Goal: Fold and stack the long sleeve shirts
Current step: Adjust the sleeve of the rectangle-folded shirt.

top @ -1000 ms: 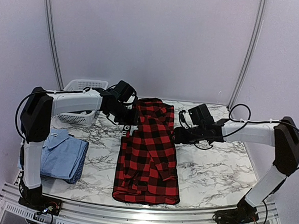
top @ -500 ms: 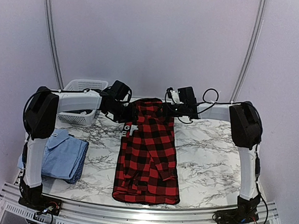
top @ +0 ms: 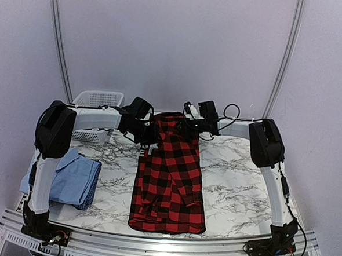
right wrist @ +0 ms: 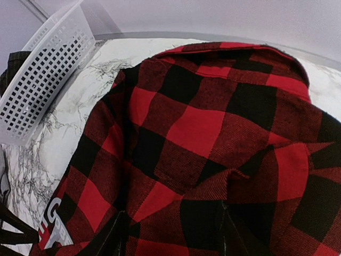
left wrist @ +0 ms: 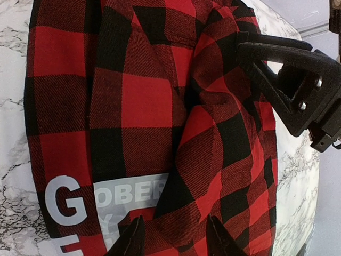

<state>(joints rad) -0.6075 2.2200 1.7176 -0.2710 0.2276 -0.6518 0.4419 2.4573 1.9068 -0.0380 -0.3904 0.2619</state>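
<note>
A: Two sets of jaws are doing what?
B: Both are straddling the far collar end of the flannel shirt [top: 169, 174] lying on the counter [top: 237, 184]; the right arm [top: 240, 127] is newly arriving. Clamped or not, I cannot tell. Folding is probably starting.

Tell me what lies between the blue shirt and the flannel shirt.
Only bare marble tabletop. In the top view, the folded blue shirt and the flannel shirt lie apart, with nothing else between them.
</note>
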